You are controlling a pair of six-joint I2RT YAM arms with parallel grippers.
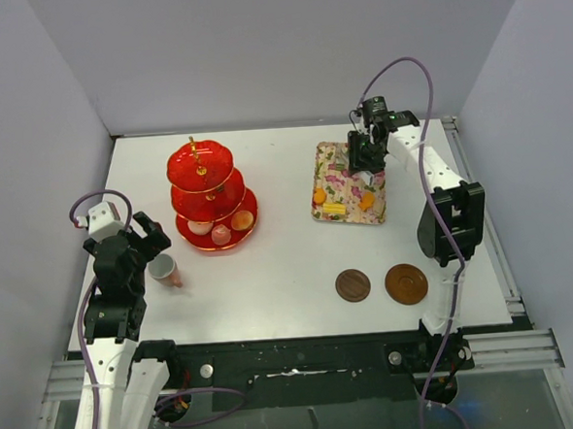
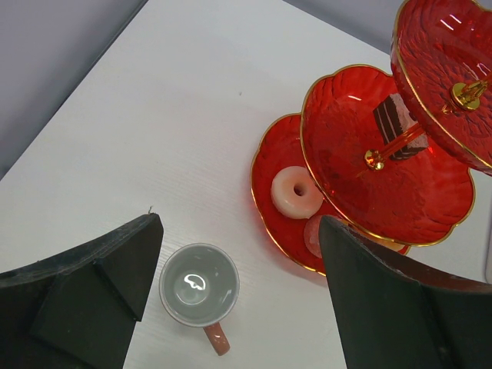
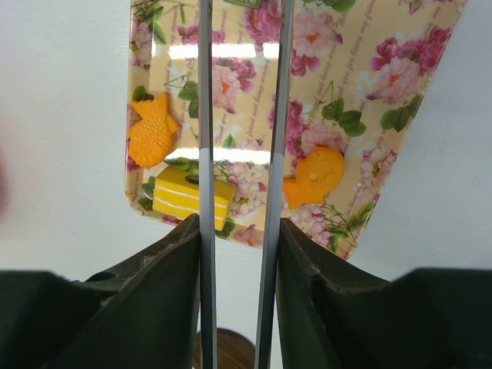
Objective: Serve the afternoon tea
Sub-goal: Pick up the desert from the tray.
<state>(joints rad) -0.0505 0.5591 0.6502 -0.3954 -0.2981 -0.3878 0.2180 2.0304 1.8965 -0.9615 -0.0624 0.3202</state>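
Left gripper [image 2: 240, 231] spread wide and empty, pink cup [image 2: 199, 286] upright just below between its fingers, red stand [image 2: 361, 161] off to its right; right gripper [image 1: 366, 166] narrowly parted, gripping a metal utensil, above floral tray [image 3: 400, 154] holding yellow cake [image 3: 178, 194]

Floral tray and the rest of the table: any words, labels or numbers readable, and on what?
Floral tray: faint cursive script between the flowers, too small and blurred to read.
Red stand, cup, saucers: no text visible.
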